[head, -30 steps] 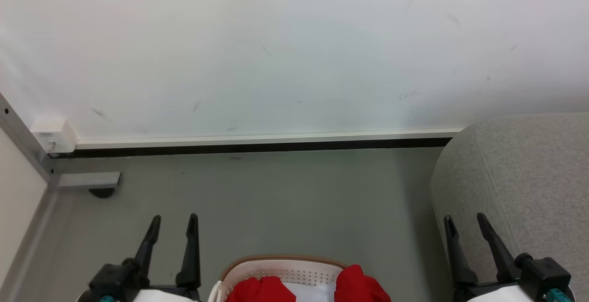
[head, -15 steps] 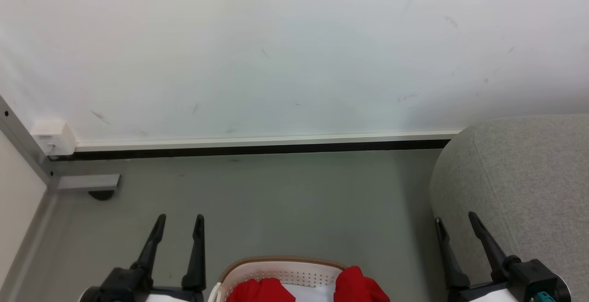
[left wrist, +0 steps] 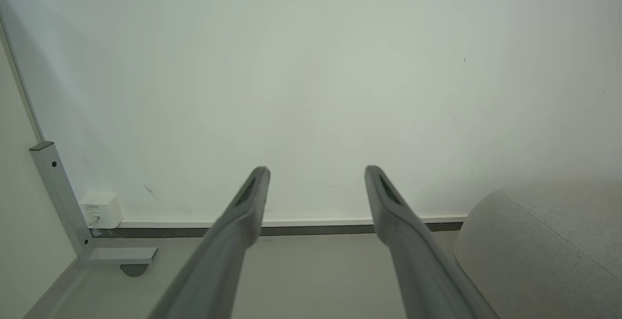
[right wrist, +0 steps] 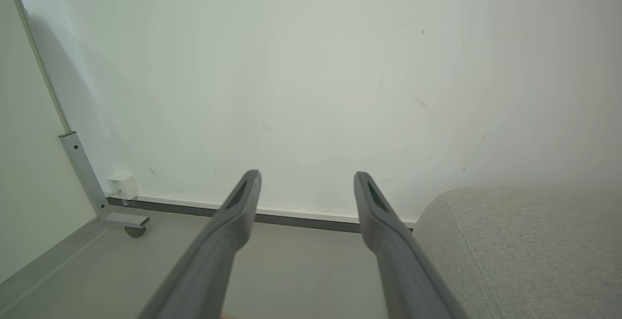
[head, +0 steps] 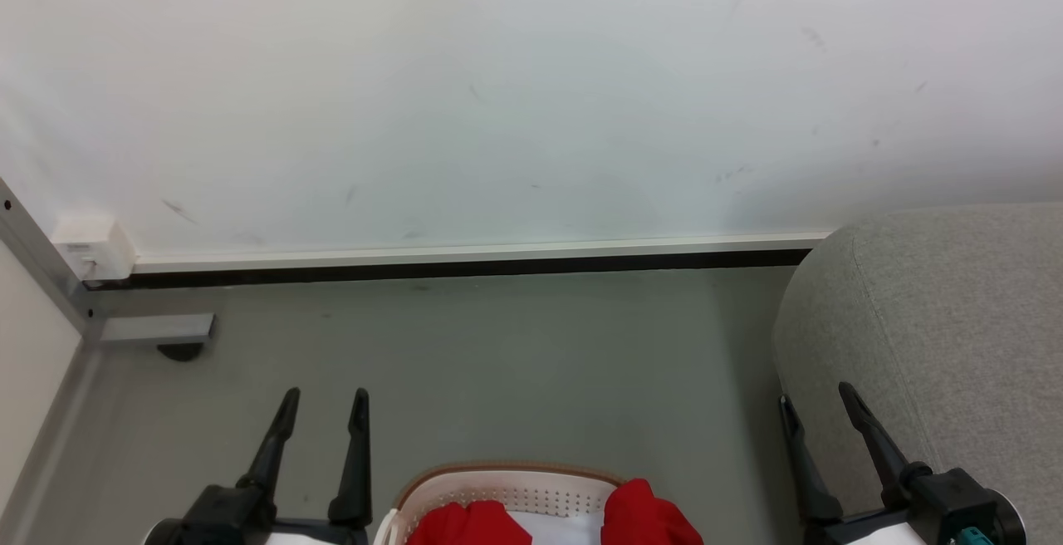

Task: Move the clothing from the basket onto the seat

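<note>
At the bottom middle of the head view the cream perforated basket (head: 508,484) with its brown rim pokes into view, holding bright red clothing (head: 644,516) in two bunches around a white patch. The grey upholstered seat (head: 947,337) rises at the right; it also appears as the seat (left wrist: 549,251) and the seat (right wrist: 525,256) in the wrist views. My left gripper (head: 325,400) hangs open left of the basket, empty, as does the left gripper (left wrist: 316,173). My right gripper (head: 815,402) stands open beside the seat's rounded edge, empty, like the right gripper (right wrist: 306,178).
A white wall with a white-and-black baseboard (head: 465,258) runs across the back. A grey metal partition post (head: 41,267) with a foot and caster (head: 162,333) and a small white box (head: 87,247) stand at the left. Grey floor (head: 531,362) lies ahead of the basket.
The left gripper has shifted slightly right and down in the head view. The right gripper has drifted left and lower. Basket and clothing stay put.
</note>
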Robot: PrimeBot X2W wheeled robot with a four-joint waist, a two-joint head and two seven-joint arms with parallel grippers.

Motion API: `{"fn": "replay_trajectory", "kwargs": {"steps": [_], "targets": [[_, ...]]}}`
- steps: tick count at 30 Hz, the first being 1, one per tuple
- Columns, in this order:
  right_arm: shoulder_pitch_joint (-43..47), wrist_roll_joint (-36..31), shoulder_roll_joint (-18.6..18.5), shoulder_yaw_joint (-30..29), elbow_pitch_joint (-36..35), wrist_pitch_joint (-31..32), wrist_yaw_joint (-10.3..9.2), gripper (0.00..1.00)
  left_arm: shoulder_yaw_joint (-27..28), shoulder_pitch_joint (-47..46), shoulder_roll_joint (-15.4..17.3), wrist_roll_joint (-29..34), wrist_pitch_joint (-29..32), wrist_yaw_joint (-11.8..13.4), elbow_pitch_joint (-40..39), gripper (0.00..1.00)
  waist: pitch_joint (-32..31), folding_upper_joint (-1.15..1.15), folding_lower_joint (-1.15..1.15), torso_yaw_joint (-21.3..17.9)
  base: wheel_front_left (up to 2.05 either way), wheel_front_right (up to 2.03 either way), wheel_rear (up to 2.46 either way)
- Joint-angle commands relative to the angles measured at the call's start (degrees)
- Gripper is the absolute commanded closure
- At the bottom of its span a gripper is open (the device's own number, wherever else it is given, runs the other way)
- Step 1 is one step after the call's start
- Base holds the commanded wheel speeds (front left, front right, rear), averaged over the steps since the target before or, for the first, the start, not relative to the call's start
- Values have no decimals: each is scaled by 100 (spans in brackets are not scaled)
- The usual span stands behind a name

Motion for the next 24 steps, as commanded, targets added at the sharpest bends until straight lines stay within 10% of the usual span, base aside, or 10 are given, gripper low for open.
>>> {"fn": "replay_trajectory", "kwargs": {"steps": [1,24], "targets": [[-64,42,-23,-1,4,-1,-12,0,17,-12,17,-26,-4,-12,12,0,1,0,0,-2,0,0,0],[-118,187,-22,-50,-11,0,-12,0,-95,-154,7,-103,-4,-25,290,0,204,0,0,-271,0,0,0]]}}
